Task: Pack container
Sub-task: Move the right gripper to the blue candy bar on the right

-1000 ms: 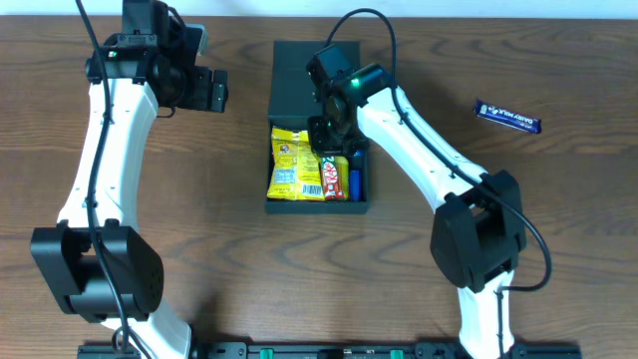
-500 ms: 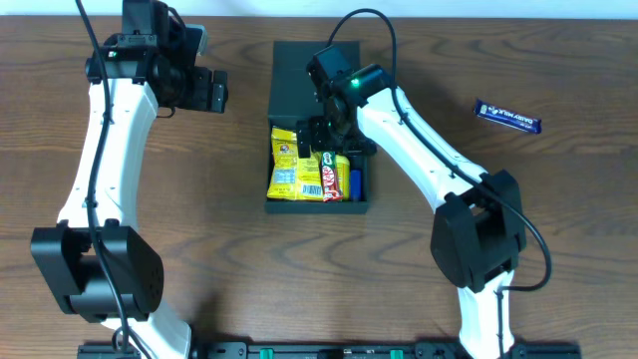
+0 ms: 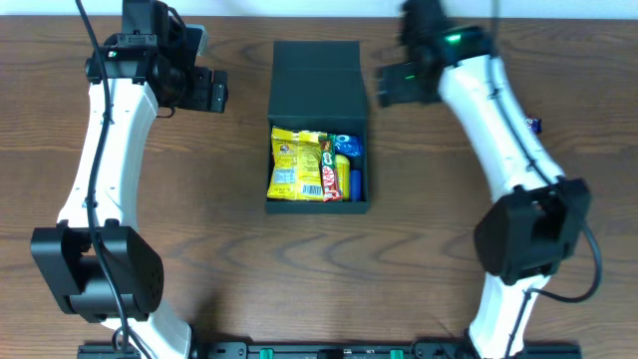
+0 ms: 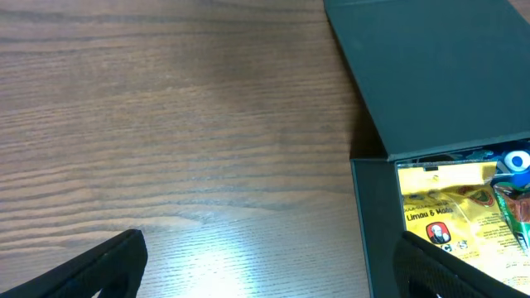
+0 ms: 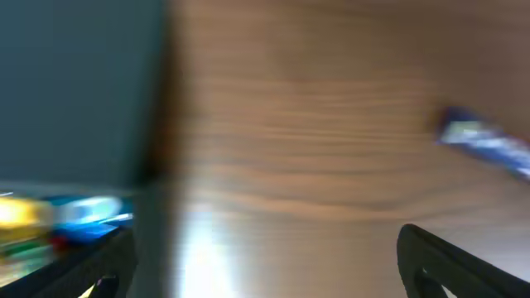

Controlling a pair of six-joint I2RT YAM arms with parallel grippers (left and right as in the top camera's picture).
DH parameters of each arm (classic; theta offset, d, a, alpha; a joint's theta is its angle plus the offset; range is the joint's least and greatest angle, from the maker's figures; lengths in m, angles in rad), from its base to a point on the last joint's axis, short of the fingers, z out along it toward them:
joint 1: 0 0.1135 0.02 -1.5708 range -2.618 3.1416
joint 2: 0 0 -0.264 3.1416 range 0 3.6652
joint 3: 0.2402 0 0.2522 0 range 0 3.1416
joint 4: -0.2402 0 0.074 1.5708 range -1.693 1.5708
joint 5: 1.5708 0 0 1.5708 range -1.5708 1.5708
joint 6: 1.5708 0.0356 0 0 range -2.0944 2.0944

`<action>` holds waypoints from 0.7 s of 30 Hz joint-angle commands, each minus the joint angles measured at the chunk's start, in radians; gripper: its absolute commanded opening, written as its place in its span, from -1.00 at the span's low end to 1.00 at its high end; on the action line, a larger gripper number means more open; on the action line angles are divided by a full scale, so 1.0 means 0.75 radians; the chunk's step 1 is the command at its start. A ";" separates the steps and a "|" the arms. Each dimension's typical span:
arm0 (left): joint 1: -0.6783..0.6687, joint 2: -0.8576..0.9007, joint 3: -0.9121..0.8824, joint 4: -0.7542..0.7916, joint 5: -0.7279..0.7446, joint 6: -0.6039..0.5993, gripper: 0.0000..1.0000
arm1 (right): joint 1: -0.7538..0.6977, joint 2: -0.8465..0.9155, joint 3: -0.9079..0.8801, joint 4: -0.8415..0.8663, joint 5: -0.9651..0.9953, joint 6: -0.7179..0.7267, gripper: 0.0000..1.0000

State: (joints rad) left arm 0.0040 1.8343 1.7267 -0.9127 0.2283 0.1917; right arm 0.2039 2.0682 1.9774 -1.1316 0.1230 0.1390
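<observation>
Since L gripper (image 4: pixel 273 263) & R gripper (image 5: pixel 265 258) both gape empty, you've got snacks (image 3: pixel 297 165) in the container (image 3: pixel 317 207); blue bar (image 5: pixel 489 147) & open lid (image 3: pixel 317 80) remain.

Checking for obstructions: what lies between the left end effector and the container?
Only bare table separates the left end effector from the container, clearest overhead.

Container (image 3: pixel 317 70) dark teal-black, plain; packet (image 3: pixel 292 165) yellow; bar (image 3: pixel 326 172) red; wrapper (image 5: pixel 489 147) blue; table (image 3: pixel 239 259) brown woodgrain.
</observation>
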 commanded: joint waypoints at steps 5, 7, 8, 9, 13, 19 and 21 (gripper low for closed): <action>0.005 -0.034 0.033 -0.004 -0.013 0.017 0.91 | -0.312 0.036 0.006 0.061 -0.038 -0.688 0.99; 0.005 -0.034 0.033 -0.004 -0.013 0.013 0.91 | -0.370 0.046 0.006 0.098 -0.080 -0.839 0.98; 0.005 -0.034 0.033 -0.004 -0.012 0.010 0.91 | -0.396 0.051 0.006 0.125 -0.091 -0.885 0.99; 0.005 -0.034 0.033 -0.004 -0.011 -0.003 0.91 | -0.423 0.061 0.006 0.159 -0.107 -0.923 0.99; 0.005 -0.034 0.033 -0.005 -0.009 -0.041 0.91 | -0.507 0.113 0.006 0.298 -0.176 -1.061 0.99; 0.003 -0.034 0.033 -0.005 0.002 -0.093 0.91 | -0.568 0.258 0.006 0.448 -0.175 -1.188 0.99; 0.003 -0.034 0.033 -0.004 0.008 -0.114 0.91 | -0.577 0.320 0.006 0.473 -0.175 -1.255 0.98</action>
State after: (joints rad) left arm 0.0040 1.8343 1.7267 -0.9131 0.2295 0.1417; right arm -0.2165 2.2501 1.9774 -0.7860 0.0120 -0.6998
